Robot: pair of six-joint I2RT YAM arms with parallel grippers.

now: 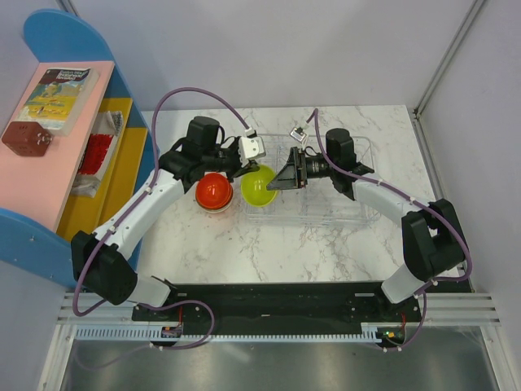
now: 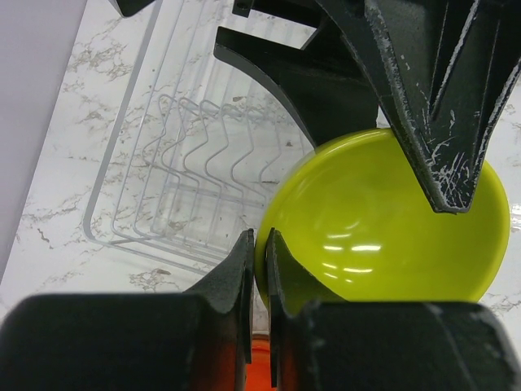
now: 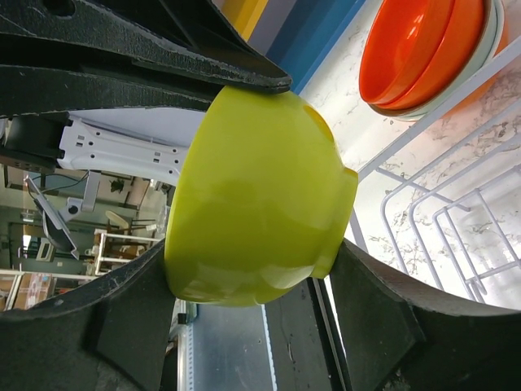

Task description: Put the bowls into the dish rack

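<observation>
The lime green bowl (image 1: 259, 191) hangs in the air between the 2 grippers, over the left end of the dish rack (image 1: 362, 217) and clear of its ribbed base. The left gripper (image 2: 259, 254) is nearly closed, its 2 fingers pinching the bowl's rim, with the thin wall caught between them. The right gripper (image 1: 278, 179) reaches in from the opposite side, and its jaws stand about as wide as the bowl's body. In the right wrist view the bowl fills the gap, the left finger lying against its rim side and the right finger meeting it near the foot. The right gripper therefore also has hold of this bowl. In the left wrist view, 1 scratched black finger of the right gripper crosses in front of the bowl's open mouth.

The stack of orange bowls (image 1: 214, 190) sits on the marble counter (image 1: 285, 252) just beside the rack's left wall, outside it. A pale bowl (image 3: 486, 59) shows as a light band among the stack's rims. How many orange bowls the stack holds cannot be told. The rack's clear ribs and wire dividers are bare where the wrist cameras see them. A blue shelf (image 1: 49, 244) with a pink top stands off the counter's left side.
</observation>
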